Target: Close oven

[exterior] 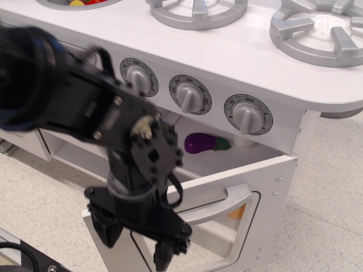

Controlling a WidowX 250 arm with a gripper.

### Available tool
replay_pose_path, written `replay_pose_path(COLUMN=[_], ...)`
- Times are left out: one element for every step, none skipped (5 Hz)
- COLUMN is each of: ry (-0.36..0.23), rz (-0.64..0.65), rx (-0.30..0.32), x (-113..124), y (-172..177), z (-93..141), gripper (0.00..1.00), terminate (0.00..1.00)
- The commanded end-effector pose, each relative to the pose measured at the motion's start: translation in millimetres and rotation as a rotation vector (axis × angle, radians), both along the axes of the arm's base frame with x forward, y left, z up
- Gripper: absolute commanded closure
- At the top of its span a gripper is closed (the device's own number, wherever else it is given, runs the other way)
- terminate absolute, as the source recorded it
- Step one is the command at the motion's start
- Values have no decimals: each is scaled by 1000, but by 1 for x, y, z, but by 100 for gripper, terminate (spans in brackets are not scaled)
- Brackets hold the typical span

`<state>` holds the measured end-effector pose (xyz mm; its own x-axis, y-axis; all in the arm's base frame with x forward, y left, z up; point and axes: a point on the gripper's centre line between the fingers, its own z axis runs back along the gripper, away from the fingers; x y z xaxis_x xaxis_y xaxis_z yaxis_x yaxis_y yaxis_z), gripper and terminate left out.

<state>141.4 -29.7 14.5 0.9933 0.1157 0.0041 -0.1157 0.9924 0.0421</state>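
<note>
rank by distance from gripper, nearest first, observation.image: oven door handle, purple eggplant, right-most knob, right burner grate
From the gripper:
1. Oven door handle, just up and right, on the open door.
2. Purple eggplant, on the shelf inside the oven.
3. Right-most knob, on the front panel.
4. Right burner grate, on the cooktop's far right.

A pale speckled tiled floor [334, 187] is seen beneath the white toy kitchen unit [238, 56], which stands directly on it. At the lower left corner, a black flat object with a screw [28, 262] is seen lying on the floor.

right knob [248, 115]: "OFF" | middle knob [190, 96]: "OFF" | other dial marks illegible
</note>
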Motion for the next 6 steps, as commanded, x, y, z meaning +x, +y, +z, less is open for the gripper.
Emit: replay_pose_path(ry=[-60,-139,-184,-226,-258,-274], rz=[48,93,118,124,167,198], rx=[24,23,50,73,81,81], x=[16,39,61,80,101,117], y=[12,29,41,51,60,64], z=[-25,-18,-18,-17,-16,-14], gripper=[0,0,0,0,0,0], terminate=[0,0,0,0,0,0])
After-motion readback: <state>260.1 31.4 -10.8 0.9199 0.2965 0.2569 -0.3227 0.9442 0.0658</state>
